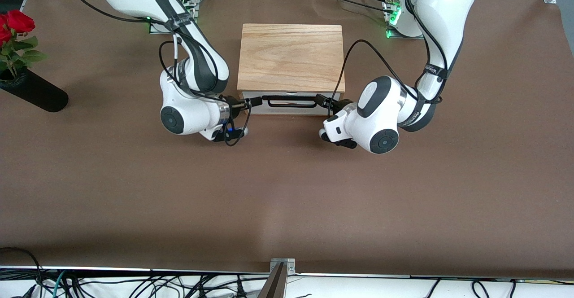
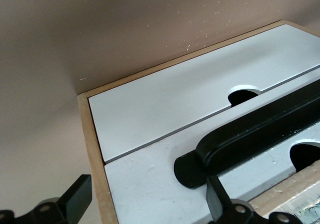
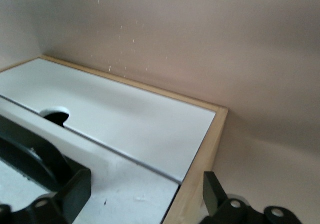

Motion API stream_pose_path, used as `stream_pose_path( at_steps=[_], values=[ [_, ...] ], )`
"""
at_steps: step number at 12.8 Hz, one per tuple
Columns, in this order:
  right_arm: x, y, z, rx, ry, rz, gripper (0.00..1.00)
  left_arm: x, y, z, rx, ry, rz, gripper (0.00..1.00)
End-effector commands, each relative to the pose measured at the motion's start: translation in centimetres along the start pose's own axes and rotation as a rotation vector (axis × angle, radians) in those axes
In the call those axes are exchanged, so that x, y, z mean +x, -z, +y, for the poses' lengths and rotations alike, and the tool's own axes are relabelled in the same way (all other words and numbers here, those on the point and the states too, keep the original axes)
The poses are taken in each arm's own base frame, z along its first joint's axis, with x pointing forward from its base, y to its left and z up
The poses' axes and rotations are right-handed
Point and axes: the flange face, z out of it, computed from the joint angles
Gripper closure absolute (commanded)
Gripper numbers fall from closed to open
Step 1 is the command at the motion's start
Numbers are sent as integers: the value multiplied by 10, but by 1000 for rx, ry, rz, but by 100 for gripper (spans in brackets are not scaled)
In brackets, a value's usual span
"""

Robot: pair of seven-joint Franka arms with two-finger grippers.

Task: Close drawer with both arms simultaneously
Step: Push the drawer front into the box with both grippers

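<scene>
Brown tabletop underneath everything. Bent low over it, the right arm and the left arm, one at each end of the box front, neither waiting.

Midway between the two bases, a light oak box. Off at the right arm's end of the tabletop, a black vase of red roses, well apart from the work.

In the box's face toward the front camera, the drawer, its white front lying under the box's top edge. Looks pushed home or very nearly so: in the wrist views, sits about level with the upper white panel and the wooden frame, though cannot tell whether a last sliver sticks out. Probably leaves only a final seating push, if that, and then backing both arms away.

Across the drawer front, the thin black handle, gripped by nothing.

At the drawer front's corner toward the right arm, the right gripper; at the other corner, the left gripper. Both sets of fingers spread wide, holding nothing, straddling the box's side edge by the white front.
</scene>
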Motion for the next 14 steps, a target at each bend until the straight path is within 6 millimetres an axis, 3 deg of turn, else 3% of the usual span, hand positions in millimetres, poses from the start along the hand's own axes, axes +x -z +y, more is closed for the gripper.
stream_pose_path(
  at_steps=[1,3,5,7,8,9,11,12,14],
  values=[
    [-37,-20,-4,1,-7,-13,0,-17,-6,0,9,-30,-77,0],
    [-39,-21,-4,0,-5,-4,0,-17,-5,0,9,-31,-76,0],
    [-30,-3,2,7,14,24,0,-17,-4,0,8,-30,-74,0],
    [-16,27,22,-1,24,84,0,-19,10,-1,21,-34,-43,0],
    [-10,44,33,1,26,113,0,-19,28,-2,17,-40,-7,0],
    [-6,55,40,3,21,132,0,-18,51,-15,22,-29,36,0],
    [1,82,49,5,11,179,0,-28,108,-30,77,-23,143,0],
    [4,96,52,6,7,204,0,-39,138,-43,107,-9,198,0],
    [6,103,56,7,-1,217,0,-66,185,-60,192,12,284,0]
  ],
)
